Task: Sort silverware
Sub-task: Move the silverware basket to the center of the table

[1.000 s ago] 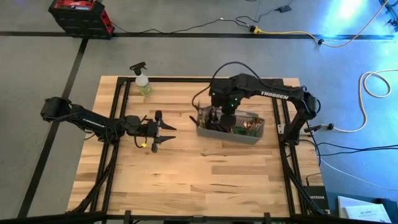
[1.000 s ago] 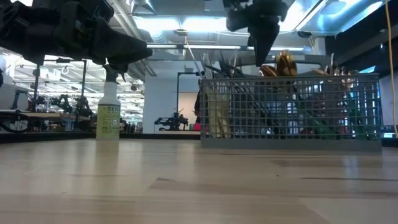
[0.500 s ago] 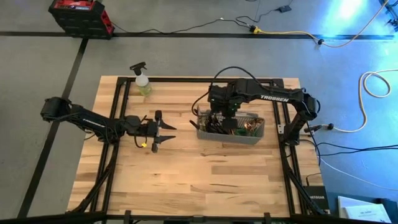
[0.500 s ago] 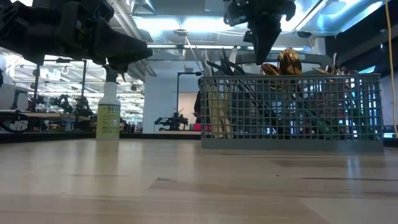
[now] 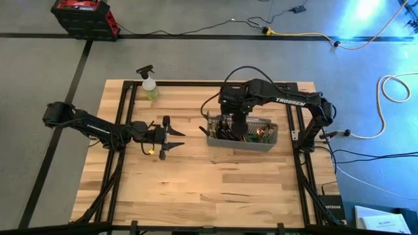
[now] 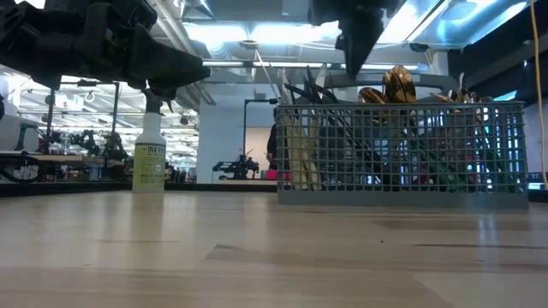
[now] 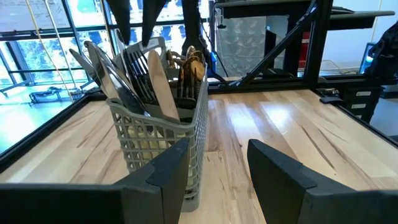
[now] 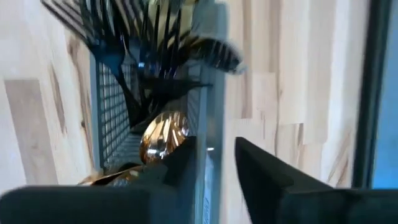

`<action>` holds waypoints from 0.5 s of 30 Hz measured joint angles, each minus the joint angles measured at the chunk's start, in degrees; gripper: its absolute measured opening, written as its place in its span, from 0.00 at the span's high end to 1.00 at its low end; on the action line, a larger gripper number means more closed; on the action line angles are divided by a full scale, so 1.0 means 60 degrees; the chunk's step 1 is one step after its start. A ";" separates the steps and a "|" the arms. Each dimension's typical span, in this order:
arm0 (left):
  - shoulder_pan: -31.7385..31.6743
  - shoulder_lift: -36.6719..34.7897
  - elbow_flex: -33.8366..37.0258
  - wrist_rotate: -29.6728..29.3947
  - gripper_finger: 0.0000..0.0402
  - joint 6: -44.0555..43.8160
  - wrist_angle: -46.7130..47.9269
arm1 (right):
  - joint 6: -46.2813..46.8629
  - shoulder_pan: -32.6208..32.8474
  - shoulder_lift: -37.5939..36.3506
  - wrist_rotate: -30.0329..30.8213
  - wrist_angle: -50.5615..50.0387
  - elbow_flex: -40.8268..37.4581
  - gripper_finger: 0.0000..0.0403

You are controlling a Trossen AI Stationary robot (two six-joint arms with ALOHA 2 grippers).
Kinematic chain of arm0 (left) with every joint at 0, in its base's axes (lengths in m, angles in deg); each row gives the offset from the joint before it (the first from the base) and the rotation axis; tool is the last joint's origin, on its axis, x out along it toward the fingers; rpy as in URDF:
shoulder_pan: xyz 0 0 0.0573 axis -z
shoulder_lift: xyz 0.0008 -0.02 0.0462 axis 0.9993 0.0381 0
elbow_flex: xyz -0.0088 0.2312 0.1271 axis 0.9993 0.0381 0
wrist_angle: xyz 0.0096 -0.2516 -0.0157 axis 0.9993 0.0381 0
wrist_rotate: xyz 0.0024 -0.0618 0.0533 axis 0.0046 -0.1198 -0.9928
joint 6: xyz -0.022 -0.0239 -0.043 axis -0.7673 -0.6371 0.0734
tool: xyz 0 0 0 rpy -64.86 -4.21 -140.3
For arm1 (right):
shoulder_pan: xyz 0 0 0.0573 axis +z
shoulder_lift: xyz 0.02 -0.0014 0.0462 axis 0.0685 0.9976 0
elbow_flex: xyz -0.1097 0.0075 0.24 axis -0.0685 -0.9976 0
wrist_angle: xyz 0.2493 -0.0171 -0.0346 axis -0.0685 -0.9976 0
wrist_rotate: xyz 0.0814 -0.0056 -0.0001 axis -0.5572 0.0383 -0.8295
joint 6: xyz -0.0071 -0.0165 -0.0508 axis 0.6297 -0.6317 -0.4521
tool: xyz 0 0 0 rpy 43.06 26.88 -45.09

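Observation:
The silverware [image 7: 149, 68] stands upright in a grey mesh caddy [image 5: 243, 140] on the table's right half: dark forks and knives [image 8: 143, 37] at one end, gold spoons [image 6: 396, 85] further along. My right gripper [image 5: 240, 123] hangs above the caddy and points down. Its fingers [image 8: 261, 168] are apart with nothing between them, clear of the handles [image 6: 355, 64]. My left gripper [image 5: 174, 138] waits at the table's middle left. It is level, open and empty [image 7: 214, 168], and faces the caddy [image 7: 158, 143].
A spray bottle [image 5: 149, 87] stands at the table's far left corner [image 6: 149, 158]. Bare wood lies between my left gripper and the caddy, and along the near half of the table [image 5: 215, 189]. Black frame rails run along the table's left and right sides.
My right gripper has risen a little above the caddy, still pointing down. The silverware stays standing in the caddy.

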State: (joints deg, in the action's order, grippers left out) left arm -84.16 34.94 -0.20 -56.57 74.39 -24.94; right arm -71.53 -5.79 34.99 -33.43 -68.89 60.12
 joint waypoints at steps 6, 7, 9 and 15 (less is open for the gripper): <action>0.0000 0.0000 0.0000 0.0000 0.63 0.0080 0.0000 | 0.0783 0.0000 -0.0006 -0.0103 -0.1030 0.1492 0.56; 0.0000 0.0002 0.0004 0.0000 0.63 0.0084 0.0000 | 0.0919 0.0003 -0.0089 -0.0191 -0.1085 0.1619 0.54; 0.0000 0.0004 0.0001 0.0004 0.63 0.0084 0.0000 | 0.1039 0.0162 -0.0439 -0.0414 -0.0892 0.1545 0.53; 0.0025 0.0004 0.0004 -0.0152 0.63 0.0193 0.0184 | 0.1065 0.1204 -0.3180 -0.0343 0.1163 -0.0428 0.52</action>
State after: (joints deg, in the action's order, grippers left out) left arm -84.00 34.97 -0.18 -57.49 75.55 -23.84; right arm -65.13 1.44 15.91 -35.49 -61.91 57.55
